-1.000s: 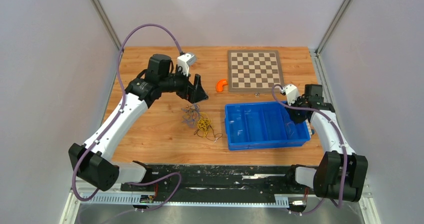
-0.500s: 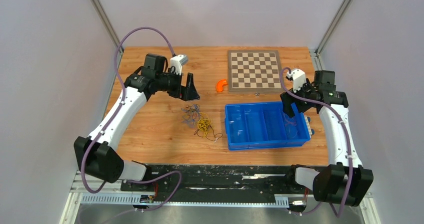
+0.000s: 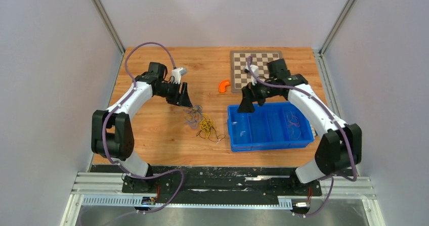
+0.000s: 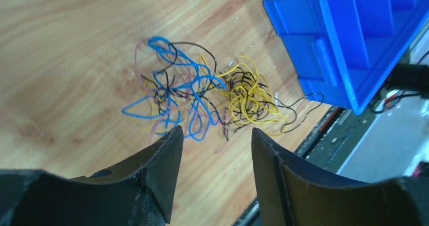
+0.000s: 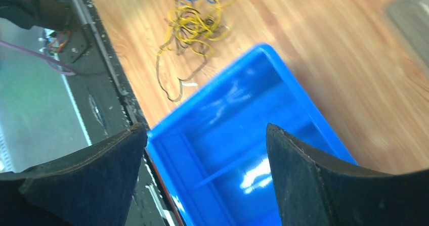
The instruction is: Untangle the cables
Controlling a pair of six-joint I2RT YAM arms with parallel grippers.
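The cables point(image 3: 201, 122) lie as one loose tangle on the wooden table left of the blue bin point(image 3: 270, 144). In the left wrist view the cables point(image 4: 202, 92) show blue, pink, black and yellow strands. My left gripper point(image 3: 186, 102) hovers just behind the tangle's far left edge. Seen from the wrist, the left gripper point(image 4: 216, 132) is open with nothing between its fingers. My right gripper point(image 3: 246, 106) hangs over the bin's far left corner; it point(image 5: 206, 130) is open and empty. One thin strand point(image 3: 292, 121) lies in the bin's right compartment.
A chessboard point(image 3: 258, 69) lies at the back of the table, with a small orange piece point(image 3: 223, 86) to its left. The bin point(image 5: 243, 109) fills the table's right front. The yellow strands point(image 5: 195, 21) end close to the bin's left wall.
My right arm swung left from the bin's right end to its far left corner and its jaws opened. My left gripper dropped toward the tangle and its jaws narrowed.
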